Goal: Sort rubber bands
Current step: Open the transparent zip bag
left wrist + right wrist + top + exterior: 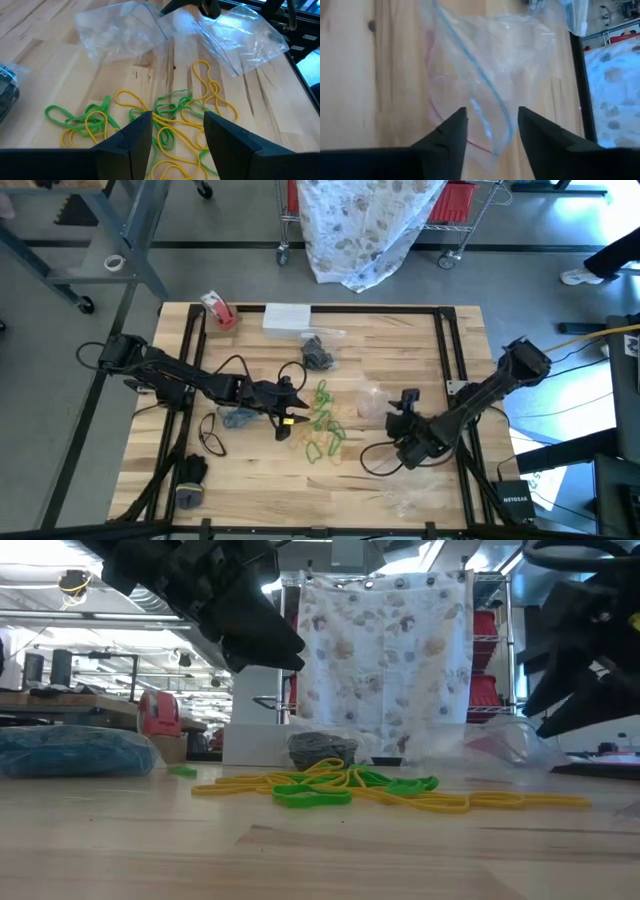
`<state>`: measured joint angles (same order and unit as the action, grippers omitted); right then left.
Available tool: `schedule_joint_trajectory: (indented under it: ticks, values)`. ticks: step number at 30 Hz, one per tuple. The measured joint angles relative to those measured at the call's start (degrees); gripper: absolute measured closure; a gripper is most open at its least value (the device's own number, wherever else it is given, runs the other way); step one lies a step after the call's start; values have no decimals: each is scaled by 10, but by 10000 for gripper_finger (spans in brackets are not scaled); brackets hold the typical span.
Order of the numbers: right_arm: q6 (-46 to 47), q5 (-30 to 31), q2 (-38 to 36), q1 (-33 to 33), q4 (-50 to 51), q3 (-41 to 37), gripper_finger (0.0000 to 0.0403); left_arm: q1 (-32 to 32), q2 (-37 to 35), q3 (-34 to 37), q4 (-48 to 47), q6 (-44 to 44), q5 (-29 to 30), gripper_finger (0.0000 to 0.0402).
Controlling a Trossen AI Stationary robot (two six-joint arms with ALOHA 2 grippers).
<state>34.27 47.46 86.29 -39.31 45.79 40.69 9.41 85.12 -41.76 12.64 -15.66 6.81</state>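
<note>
My left claw (172, 137) hangs wide over the green and yellow bands (165, 120) tangled mid-table. They are light, floppy, snaggy; I'd pinch 1 free loop. Right claw (490, 132) gapes empty above a bag (485, 65).

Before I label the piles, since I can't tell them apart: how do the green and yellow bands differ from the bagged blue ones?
The green and yellow bands lie loose and tangled at mid-table; the blue bands sit bunched inside a clear bag. The loose pile mixes two colours; the bagged one holds one. Both rest on the wooden table.
</note>
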Motion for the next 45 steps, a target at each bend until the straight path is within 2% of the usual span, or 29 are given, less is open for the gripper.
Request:
schedule_joint_trajectory:
  ticks: [2, 5, 7, 10, 15, 25, 31, 35, 39, 45]
  values:
    - [4, -7, 9, 0, -25, 0, 285, 0, 0, 0, 0, 0, 0, 231]
    - [4, -15, 12, 0, -81, 1, 367, 0, 0, 0, 0, 0, 0, 231]
    - [4, -10, 13, 0, -96, 8, 390, 0, 0, 0, 0, 0, 0, 231]
    - [13, 15, 13, 4, -97, 31, 391, 2, 0, -1, 2, 0, 0, 231]
    - [12, 19, 13, 33, -117, 73, 400, 12, 0, -25, 6, 9, 6, 236]
    - [-165, 4, 38, 114, -380, 78, 402, 41, 0, -90, 3, 76, 50, 258]
    - [-252, -10, 85, 143, -493, 78, 403, 22, 3, -90, 9, 98, 63, 258]
    - [-275, -16, 106, 158, -558, 78, 403, 6, 24, -90, 13, 85, 54, 258]
    - [-287, -16, 110, 169, -588, 78, 403, -1, 57, -90, 13, 71, 37, 258]
    - [-290, -21, 111, 170, -592, 78, 403, -6, 86, -90, 13, 82, 48, 258]
